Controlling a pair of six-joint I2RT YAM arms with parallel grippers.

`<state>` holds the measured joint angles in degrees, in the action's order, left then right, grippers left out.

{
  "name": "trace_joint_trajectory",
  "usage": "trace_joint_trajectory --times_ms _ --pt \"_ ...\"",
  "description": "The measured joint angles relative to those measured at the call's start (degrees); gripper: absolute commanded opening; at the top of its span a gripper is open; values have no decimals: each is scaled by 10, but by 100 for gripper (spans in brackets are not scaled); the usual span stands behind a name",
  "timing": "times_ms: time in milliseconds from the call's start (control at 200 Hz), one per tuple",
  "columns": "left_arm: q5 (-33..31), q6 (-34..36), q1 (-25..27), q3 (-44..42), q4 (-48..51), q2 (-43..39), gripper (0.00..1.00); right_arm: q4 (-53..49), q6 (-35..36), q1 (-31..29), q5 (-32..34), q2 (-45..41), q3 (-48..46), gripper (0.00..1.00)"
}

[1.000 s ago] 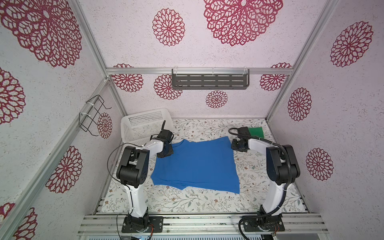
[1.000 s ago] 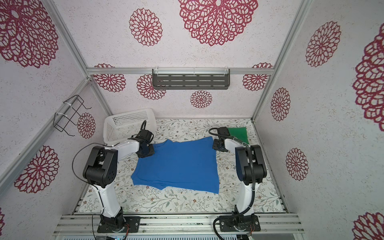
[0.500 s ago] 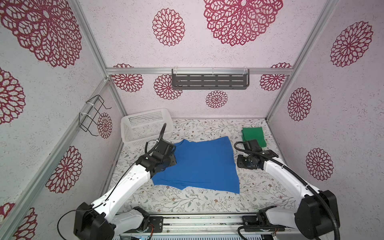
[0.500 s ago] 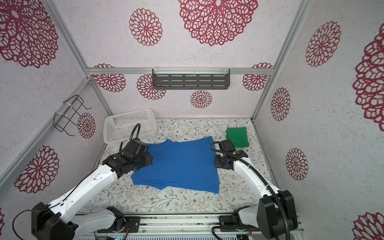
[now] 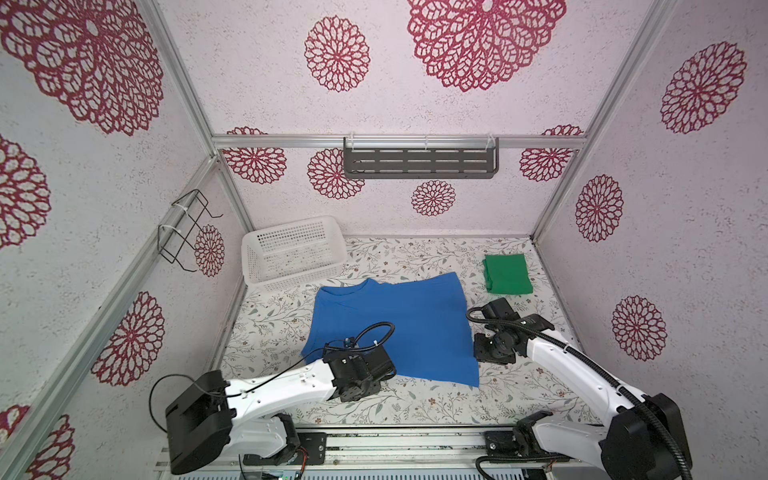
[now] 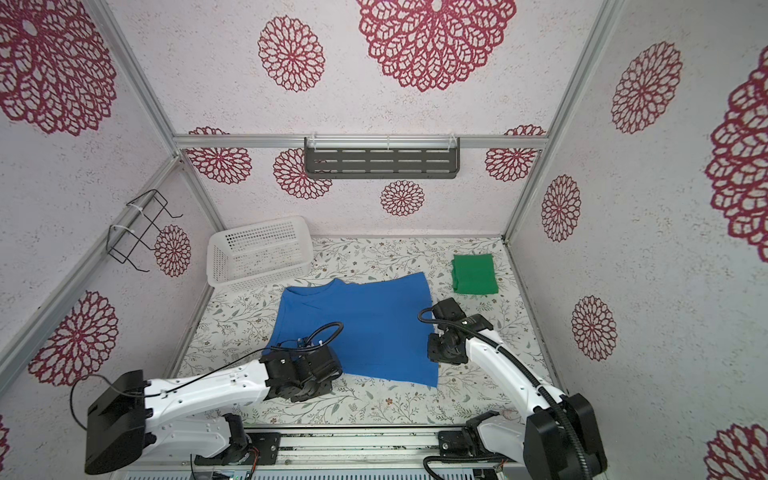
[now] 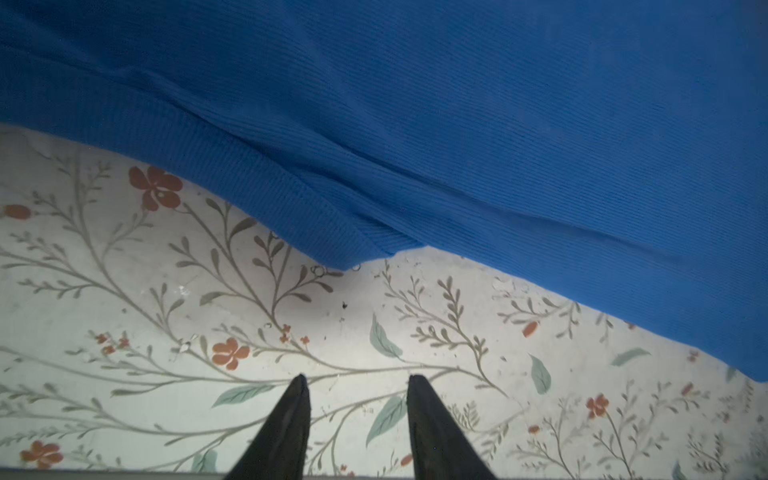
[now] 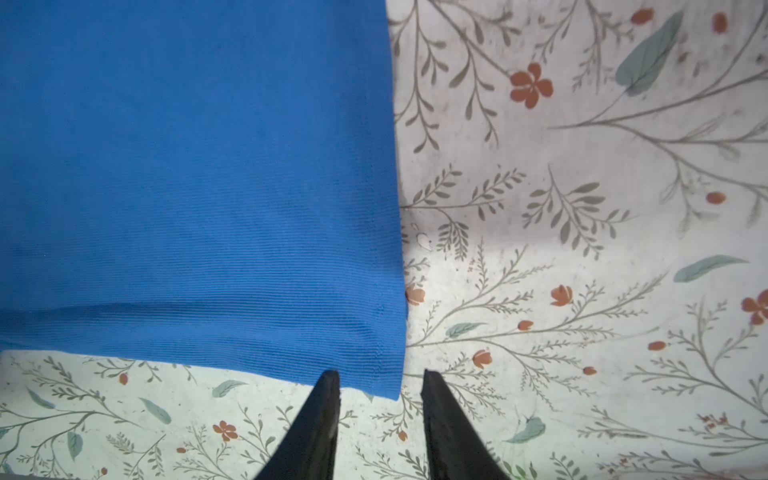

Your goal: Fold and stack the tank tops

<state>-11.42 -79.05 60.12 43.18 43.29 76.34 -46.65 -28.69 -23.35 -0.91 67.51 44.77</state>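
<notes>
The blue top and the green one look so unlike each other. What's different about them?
The blue tank top lies spread open with its neckline showing; the green tank top is folded into a neat rectangle. The blue tank top covers the middle of the flowered table, while the green tank top takes only a small patch near its far right corner. Both are plain cloth lying flat.

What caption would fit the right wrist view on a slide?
Right gripper, jaws apart, poised at a corner of the spread blue tank top on the floral table.
</notes>
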Motion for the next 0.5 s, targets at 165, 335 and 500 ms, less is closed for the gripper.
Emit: trace_joint_trajectory --times_ms 165,335,500 --pt "6 39 -52 8 -47 46 43 1 -12 -1 -5 -21 -22 38" --pt "21 72 -82 8 -80 73 42 7 -24 -1 -11 -27 -43 41" --pt "41 87 -94 8 -108 96 40 30 -32 0 -30 -27 -66 44"
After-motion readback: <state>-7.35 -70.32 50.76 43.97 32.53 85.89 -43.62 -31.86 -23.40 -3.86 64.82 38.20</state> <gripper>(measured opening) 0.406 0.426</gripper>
